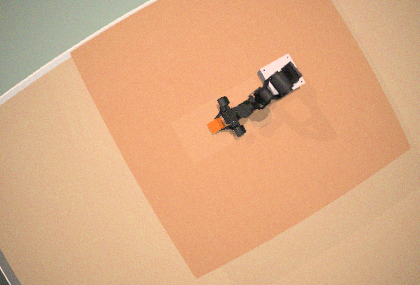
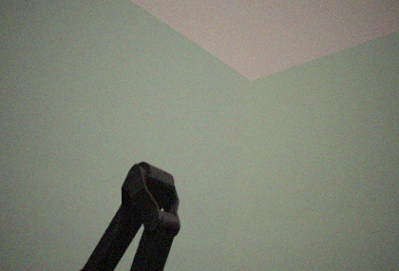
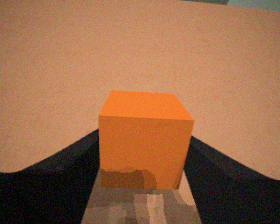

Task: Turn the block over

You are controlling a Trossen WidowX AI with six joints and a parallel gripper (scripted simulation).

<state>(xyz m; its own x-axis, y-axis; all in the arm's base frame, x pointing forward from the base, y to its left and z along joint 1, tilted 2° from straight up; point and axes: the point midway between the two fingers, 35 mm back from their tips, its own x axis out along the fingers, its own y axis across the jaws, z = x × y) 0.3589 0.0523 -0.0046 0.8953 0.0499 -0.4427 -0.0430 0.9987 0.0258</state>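
Observation:
An orange block [image 1: 215, 126] [image 3: 143, 145] is held between the two black fingers of my gripper [image 1: 220, 124] [image 3: 142, 136]. In the wrist view one plain orange face is turned to the camera, with a dark shadow along its lower edge, and another plain orange face shows above it. No mark shows on either face; the other sides are hidden. The gripper is shut on the block and tilted, pointing outward, as the far edge of the surface shows at the top of the wrist view. The block's height above the table [image 1: 165, 179] is hard to tell.
The arm's white base plate [image 1: 270, 68] is up and right of the gripper in the top view. A paler rectangle [image 1: 192, 141] lies on the table around the block. The exterior view shows only dark arm links [image 2: 154, 248] against green walls [image 2: 71, 113].

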